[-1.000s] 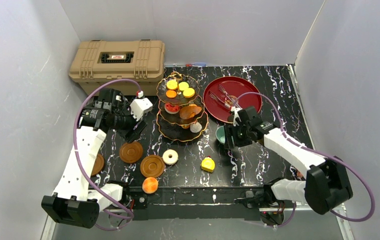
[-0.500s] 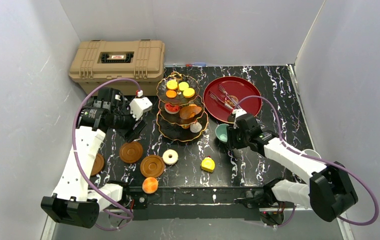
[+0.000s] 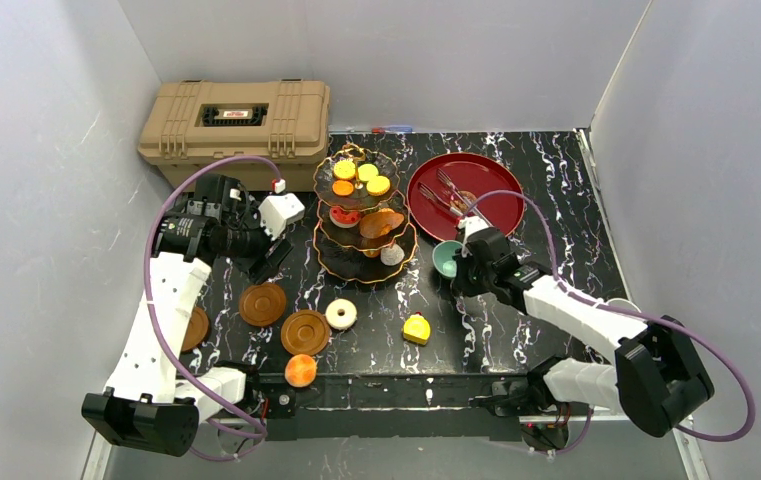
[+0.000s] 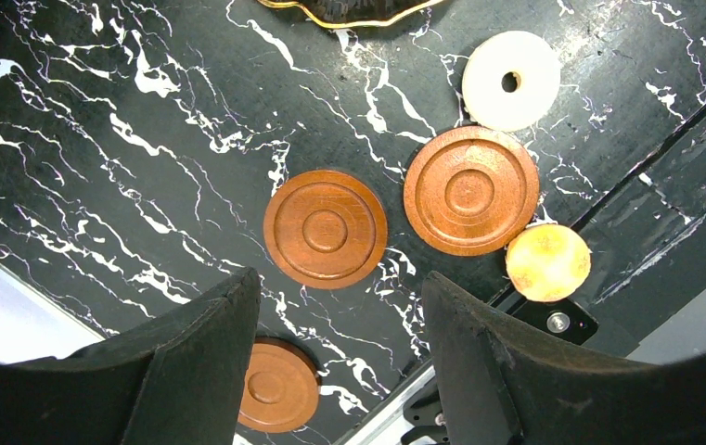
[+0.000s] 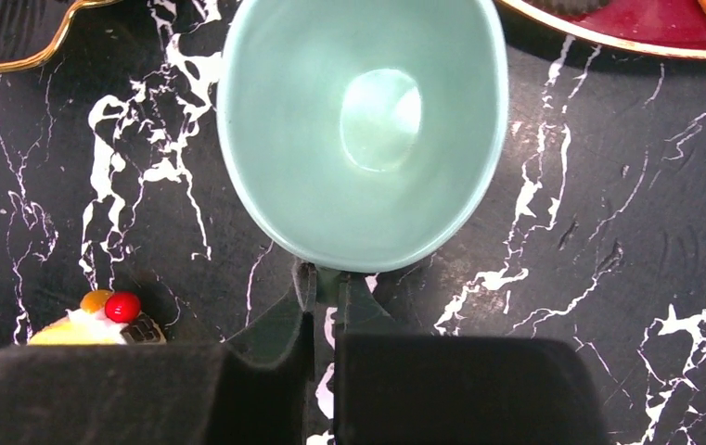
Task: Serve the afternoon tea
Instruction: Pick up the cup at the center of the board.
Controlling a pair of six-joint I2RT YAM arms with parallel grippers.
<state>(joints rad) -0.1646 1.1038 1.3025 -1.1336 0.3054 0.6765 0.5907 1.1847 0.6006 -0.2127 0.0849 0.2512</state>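
Centre-right in the top view, stretches the right arm (image 3: 576, 310) long and low from the lower right corner toward the upper left, with the right gripper (image 3: 459, 264) pinched narrow on the handle of the teal cup (image 3: 445, 260), between the three-tier stand (image 3: 331, 258) and the red plate (image 3: 491, 190). At left, folds the left arm (image 3: 161, 310) at the elbow and hangs the left gripper (image 4: 335, 362) wide and empty above three brown saucers (image 4: 326, 229).

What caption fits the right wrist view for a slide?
Right jaws pinch the handle of the teal cup on the marble table.
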